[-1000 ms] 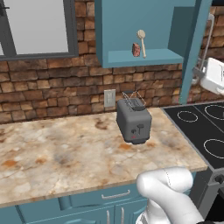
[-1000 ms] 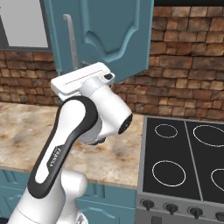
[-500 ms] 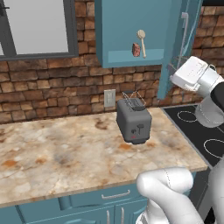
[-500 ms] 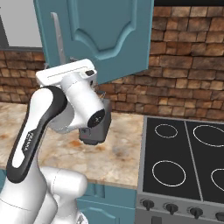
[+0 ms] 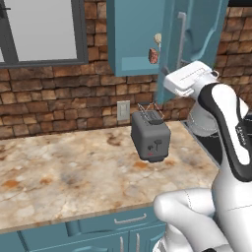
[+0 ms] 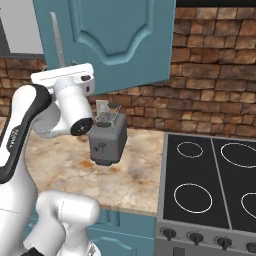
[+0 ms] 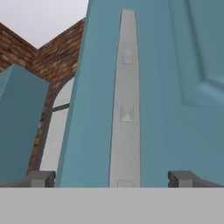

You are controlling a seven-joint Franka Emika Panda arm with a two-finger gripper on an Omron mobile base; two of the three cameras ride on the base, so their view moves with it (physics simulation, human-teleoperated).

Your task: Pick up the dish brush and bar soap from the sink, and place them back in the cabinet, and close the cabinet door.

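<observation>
The arm (image 5: 229,133) bends up and over, its gripper (image 7: 112,178) raised high with jaws spread wide (the cabinet door's handle between them).

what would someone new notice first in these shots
The big teal cabinet door stands half open above the counter, and the open gripper faces its silver handle from close by. A dark grey toaster stands on the marbled counter under the cabinet. Through the gap in the left base view, the bar soap and the dish brush sit inside the cabinet.
</observation>
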